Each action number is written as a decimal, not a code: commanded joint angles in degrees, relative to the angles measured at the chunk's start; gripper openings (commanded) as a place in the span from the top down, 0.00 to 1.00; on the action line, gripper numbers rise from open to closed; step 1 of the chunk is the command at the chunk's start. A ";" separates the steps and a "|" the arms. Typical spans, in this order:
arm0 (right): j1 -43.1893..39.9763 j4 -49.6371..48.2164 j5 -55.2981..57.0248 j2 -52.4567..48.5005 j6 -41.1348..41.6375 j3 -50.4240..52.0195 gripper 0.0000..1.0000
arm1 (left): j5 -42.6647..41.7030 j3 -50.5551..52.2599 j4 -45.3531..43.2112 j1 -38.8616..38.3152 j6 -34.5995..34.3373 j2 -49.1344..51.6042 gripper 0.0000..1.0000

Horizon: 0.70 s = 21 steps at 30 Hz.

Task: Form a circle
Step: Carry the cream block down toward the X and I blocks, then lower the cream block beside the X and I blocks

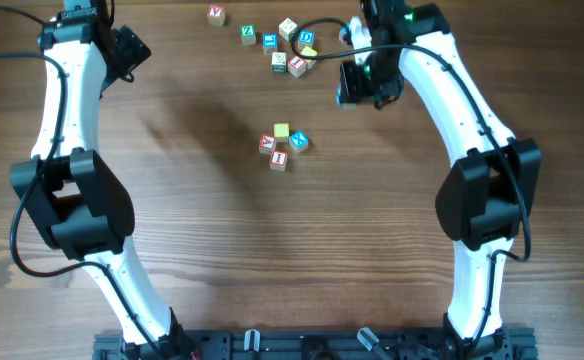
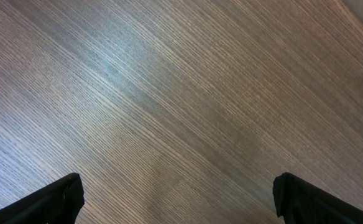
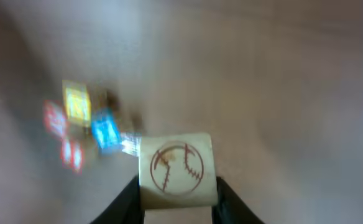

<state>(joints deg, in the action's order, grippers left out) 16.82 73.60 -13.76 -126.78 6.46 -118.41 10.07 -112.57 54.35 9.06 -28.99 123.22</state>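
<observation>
The brown wood-grain table (image 1: 202,220) carries two white-and-black arms (image 1: 67,110), one down each side, with the work lying toward its far middle. The left gripper (image 2: 178,200) hangs over bare wood at the far left, jaws spread as wide as they go and holding nothing, well apart from every cube. The right gripper (image 1: 357,88) hovers between a loose scatter of similar letter cubes (image 1: 279,42) by the far edge and the ring of small wooden letter cubes (image 1: 281,145) near the table's centre. Its black fingers (image 3: 127,202) are partly closed on a pale wooden cube with a red baseball drawing (image 3: 176,168), pinched by two opposite sides. From above the ring shows a yellow cube, a blue one and two red-lettered ones packed touching. The wrist view is blurred, and a whitish patch beside the blue cube may be a fifth, though I cannot be sure. The step in hand looks like a carry, with the held cube bound for the ring. The next move calls for lowering it just beside the outer cubes, where it keeps the outline round, without nudging its neighbours, then opening the jaws and lifting straight up
</observation>
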 commanded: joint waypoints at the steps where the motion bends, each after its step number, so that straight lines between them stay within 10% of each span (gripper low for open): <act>1: 1.86 5.53 -1.81 -0.20 1.22 4.70 0.87 | 0.72 -0.57 -0.04 0.11 0.28 -0.20 0.00; 21: 9.94 -6.69 -8.79 -0.28 5.73 21.16 0.68 | 0.72 -0.57 -0.04 0.11 0.28 -0.20 0.00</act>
<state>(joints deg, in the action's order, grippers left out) 26.65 68.23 -21.08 -126.76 10.90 -97.73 10.07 -112.57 54.41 9.06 -28.99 123.22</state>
